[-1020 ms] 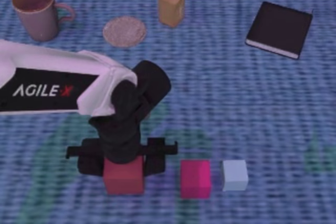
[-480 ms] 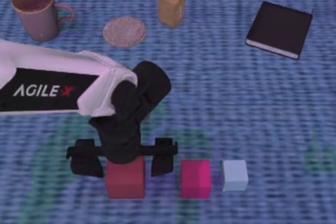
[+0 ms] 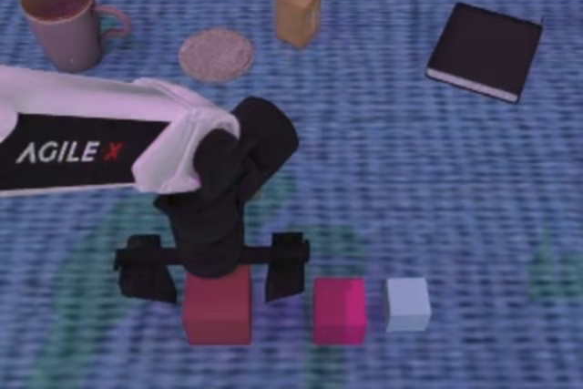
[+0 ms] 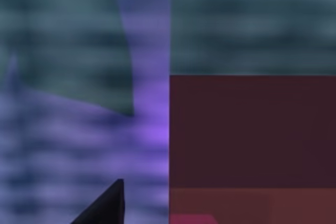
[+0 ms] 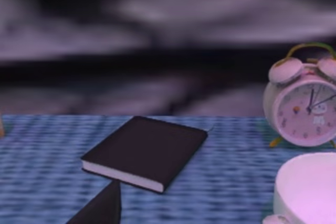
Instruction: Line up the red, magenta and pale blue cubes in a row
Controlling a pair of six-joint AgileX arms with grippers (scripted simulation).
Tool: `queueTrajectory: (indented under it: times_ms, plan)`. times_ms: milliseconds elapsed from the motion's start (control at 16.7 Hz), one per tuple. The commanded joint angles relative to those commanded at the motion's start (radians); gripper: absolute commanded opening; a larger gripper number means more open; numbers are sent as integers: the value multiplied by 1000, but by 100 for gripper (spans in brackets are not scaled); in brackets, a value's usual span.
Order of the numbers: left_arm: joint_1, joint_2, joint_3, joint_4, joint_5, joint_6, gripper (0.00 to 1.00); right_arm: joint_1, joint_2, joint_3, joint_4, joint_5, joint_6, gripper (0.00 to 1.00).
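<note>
Top view showed the left gripper spread wide over the back edge of the red cube, its fingers standing clear on either side and gripping nothing. That cube sat on the counter near the front edge, with the magenta cube apart to its right and the pale blue cube just beside that, all three in one row. Left wrist view showed the red cube close below. Right gripper was out of sight in the top view.
</note>
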Motion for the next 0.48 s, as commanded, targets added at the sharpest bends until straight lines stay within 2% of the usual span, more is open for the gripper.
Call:
queueTrajectory:
  times_ms: [300,480]
  plan:
    - [12,-78,104,-197,0,-4,100,0,0,0,0,0,0,100]
    - [15,-101,127,-230,0,-2,100,0,0,0,0,0,0,100]
